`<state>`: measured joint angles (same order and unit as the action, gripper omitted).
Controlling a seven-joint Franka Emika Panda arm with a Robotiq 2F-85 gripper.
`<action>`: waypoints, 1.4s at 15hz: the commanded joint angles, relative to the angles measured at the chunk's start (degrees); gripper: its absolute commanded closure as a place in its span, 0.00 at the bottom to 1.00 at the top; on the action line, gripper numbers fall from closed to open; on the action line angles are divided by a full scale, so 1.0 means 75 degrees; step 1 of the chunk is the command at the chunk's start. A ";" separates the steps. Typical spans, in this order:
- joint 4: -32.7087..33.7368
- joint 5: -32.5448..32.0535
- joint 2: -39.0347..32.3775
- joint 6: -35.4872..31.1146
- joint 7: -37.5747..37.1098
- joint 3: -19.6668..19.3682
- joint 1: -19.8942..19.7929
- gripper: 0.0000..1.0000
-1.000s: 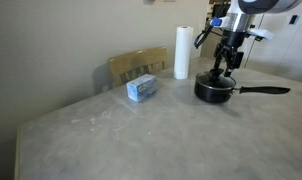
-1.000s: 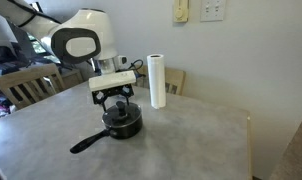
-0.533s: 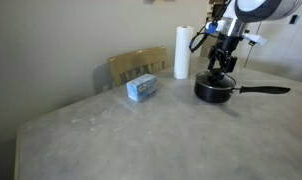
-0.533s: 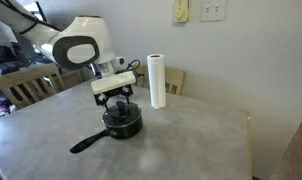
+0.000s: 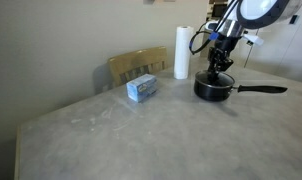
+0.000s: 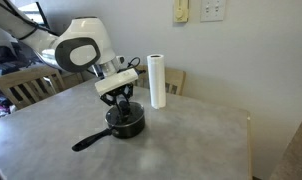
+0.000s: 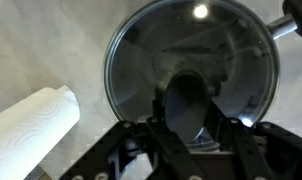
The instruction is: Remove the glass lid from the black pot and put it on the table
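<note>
As lid (image 7: pixel 141 60) sits on pot (image 5: pixel 213 90) | gripper (image 7: pixel 191 120) straddles knob (image 7: pixel 187 95) to lift | cannot tell if clamped | roll (image 7: pixel 31 125) at 8 o'clock

A white paper-towel roll (image 5: pixel 181 52) stands upright, a blue box (image 5: pixel 143 88) before a wooden chair (image 5: pixel 131 65)

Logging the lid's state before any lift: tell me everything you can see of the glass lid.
The glass lid is a round, clear disc with a thin metal rim and a black knob at its centre; light glints on the glass. It lies flat on the black pot, covering its mouth. The hand hangs just above, straddling the knob; whether it grips cannot be told.
</note>
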<state>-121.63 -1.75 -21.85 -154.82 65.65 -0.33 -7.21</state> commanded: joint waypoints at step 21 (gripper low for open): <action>-0.1330 -0.0292 0.1814 0.1354 -0.1261 0.0789 0.0640 0.86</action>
<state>-127.76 -5.55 -11.82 -145.84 58.79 4.72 -4.33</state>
